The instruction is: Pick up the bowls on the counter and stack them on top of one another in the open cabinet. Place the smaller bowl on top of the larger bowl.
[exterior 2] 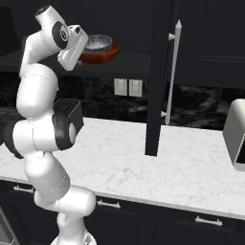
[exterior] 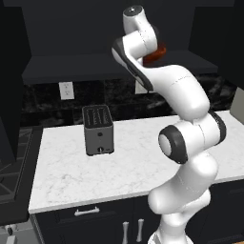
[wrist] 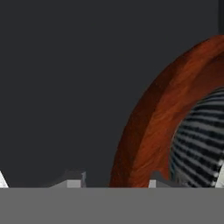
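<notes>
Grey fingertips (wrist: pixel 74 178) are seen spread apart, nothing gripped; the gripper (exterior 2: pixel 79 45) sits just left of the stack; the smaller bowl (exterior 2: pixel 97 42) is nested in the larger bowl (exterior 2: pixel 106 54) on the open cabinet (exterior 2: pixel 129 60) floor; a careless withdrawal could clip the rim and drag the stack off.

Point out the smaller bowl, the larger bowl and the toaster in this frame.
smaller bowl (exterior 2: pixel 98 42), right base view, on its pale inside near the rim.
larger bowl (exterior 2: pixel 106 54), right base view, on its red-brown outer wall below the grey bowl.
toaster (exterior: pixel 98 134), left base view, on its dark front face.
</notes>
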You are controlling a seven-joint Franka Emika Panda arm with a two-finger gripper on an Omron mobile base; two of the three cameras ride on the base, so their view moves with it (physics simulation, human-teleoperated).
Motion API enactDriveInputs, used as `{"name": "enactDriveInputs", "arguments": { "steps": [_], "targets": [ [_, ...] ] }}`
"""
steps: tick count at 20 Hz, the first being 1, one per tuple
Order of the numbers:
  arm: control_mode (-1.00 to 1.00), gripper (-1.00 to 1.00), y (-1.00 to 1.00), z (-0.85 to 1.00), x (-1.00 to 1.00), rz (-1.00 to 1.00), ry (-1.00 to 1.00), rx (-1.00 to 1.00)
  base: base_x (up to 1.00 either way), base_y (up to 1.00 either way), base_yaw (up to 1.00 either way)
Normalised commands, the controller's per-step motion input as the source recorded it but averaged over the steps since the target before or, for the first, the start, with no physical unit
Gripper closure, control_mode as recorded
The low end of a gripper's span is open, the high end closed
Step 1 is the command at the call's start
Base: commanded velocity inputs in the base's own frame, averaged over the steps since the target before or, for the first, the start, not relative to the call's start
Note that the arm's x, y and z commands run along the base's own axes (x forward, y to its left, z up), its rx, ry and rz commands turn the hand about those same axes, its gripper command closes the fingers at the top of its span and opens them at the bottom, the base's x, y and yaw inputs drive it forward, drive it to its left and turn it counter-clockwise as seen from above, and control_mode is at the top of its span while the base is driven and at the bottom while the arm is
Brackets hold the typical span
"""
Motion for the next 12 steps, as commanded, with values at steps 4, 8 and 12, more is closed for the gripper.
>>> {"name": "enactDriveInputs", "arguments": {
  "steps": [4,8,12],
  "targets": [
    [-1.00,-1.00,0.00,-0.01,-0.96,0.00,-0.24,0.00,0.00,0.00,0.00],
    [-1.00,-1.00,0.25,-0.32,-1.00,0.07,-0.20,-0.02,0.00,0.00,0.00],
    [-1.00,-1.00,0.10,-0.39,-1.00,0.09,-0.06,0.00,0.00,0.00,0.00]
  ]
}}
